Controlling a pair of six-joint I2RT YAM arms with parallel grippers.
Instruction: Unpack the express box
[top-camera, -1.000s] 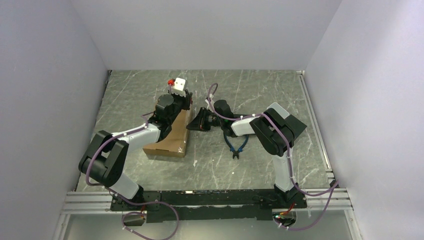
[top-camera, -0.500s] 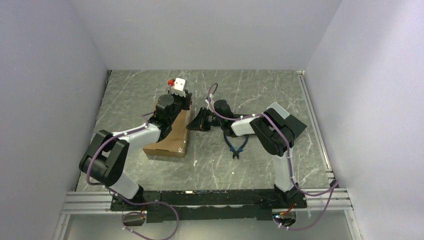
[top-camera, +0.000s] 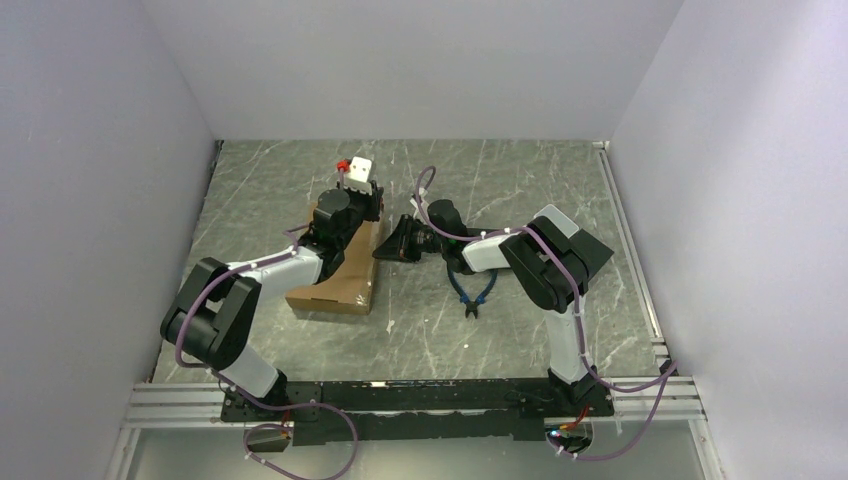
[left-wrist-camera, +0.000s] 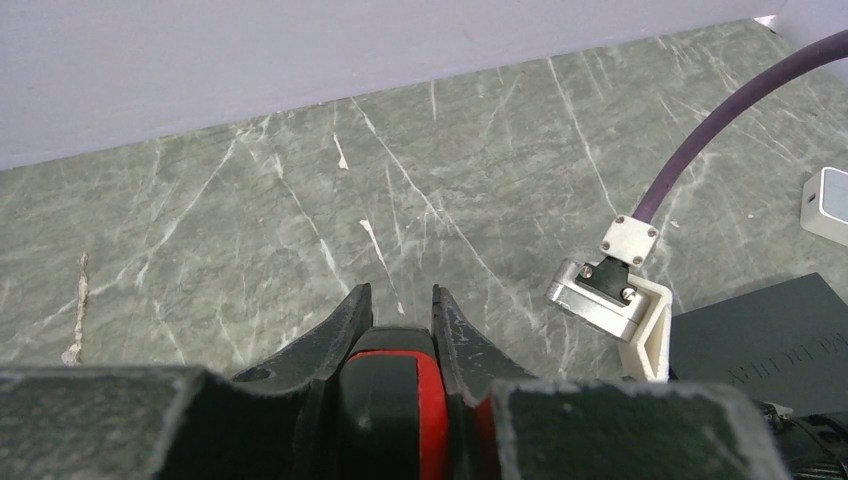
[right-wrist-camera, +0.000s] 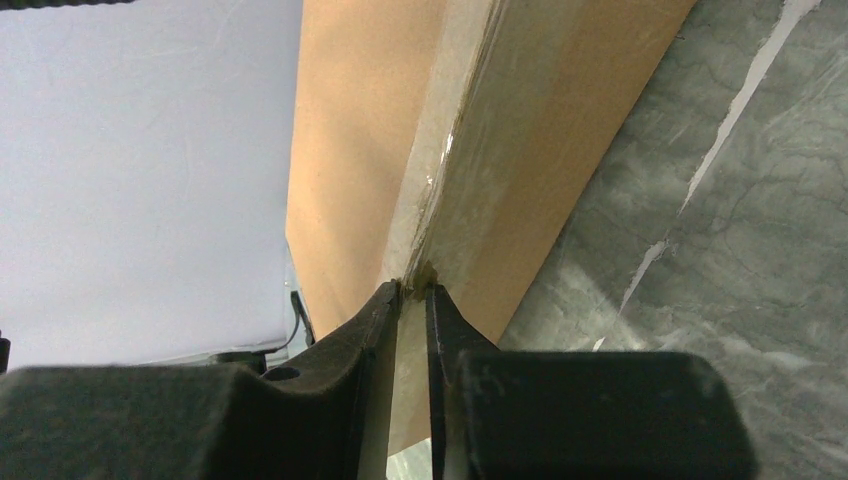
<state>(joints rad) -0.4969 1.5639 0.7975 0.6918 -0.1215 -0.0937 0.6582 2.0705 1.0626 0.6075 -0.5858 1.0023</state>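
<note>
You have the box (top-camera: 338, 275) lying left of centre in the overhead frame, on the table (top-camera: 520, 190). At the bottom centre of its own view, the right gripper (right-wrist-camera: 412, 300) is almost closed, pinching the box's taped edge. The left gripper (left-wrist-camera: 400, 305) is clamped on a red-and-black object (left-wrist-camera: 400, 400). If you pull hard, that thin edge could tear or slip free, because little of it looks caught.
</note>
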